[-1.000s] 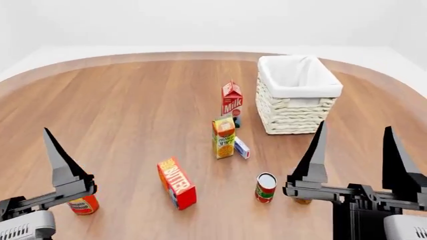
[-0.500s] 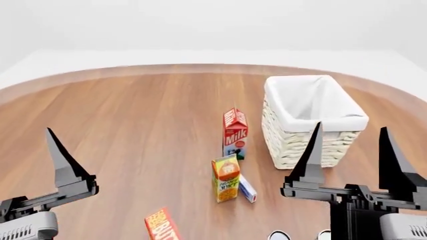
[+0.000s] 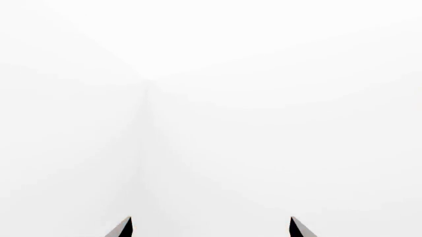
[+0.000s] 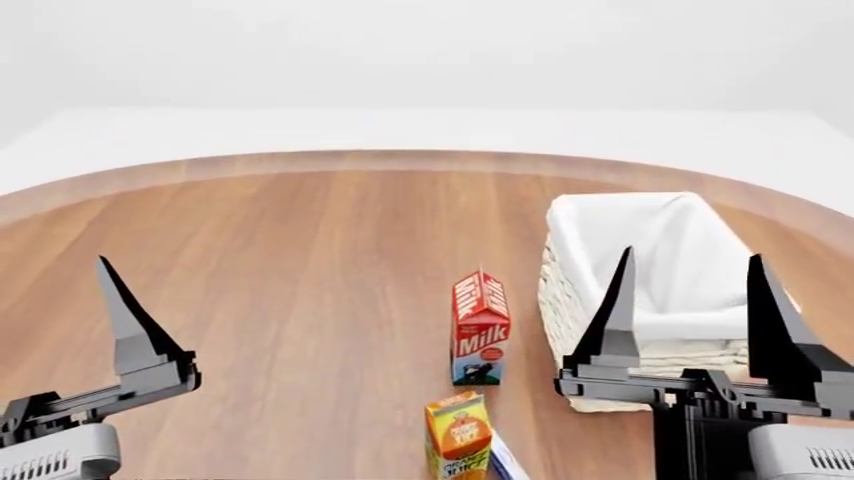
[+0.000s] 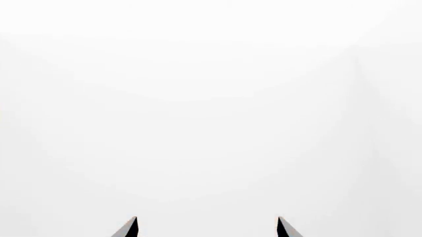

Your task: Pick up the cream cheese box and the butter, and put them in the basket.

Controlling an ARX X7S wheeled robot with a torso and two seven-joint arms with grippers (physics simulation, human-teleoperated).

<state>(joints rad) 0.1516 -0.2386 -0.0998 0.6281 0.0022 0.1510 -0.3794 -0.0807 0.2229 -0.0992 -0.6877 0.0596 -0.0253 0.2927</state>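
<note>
The right gripper (image 4: 687,300) hangs with its fingers spread wide in front of the basket (image 4: 607,222), which stands near the table's (image 4: 267,260) far right edge, while the cream cheese box (image 4: 505,466) barely shows beside the juice carton (image 4: 458,436), and the left gripper (image 3: 209,228) also gapes wide.

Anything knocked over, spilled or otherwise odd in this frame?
Nothing stands out. The milk carton and orange juice carton stand upright on the wooden table, and the basket sits square beside them. Both grippers, left and right, are open and empty.
</note>
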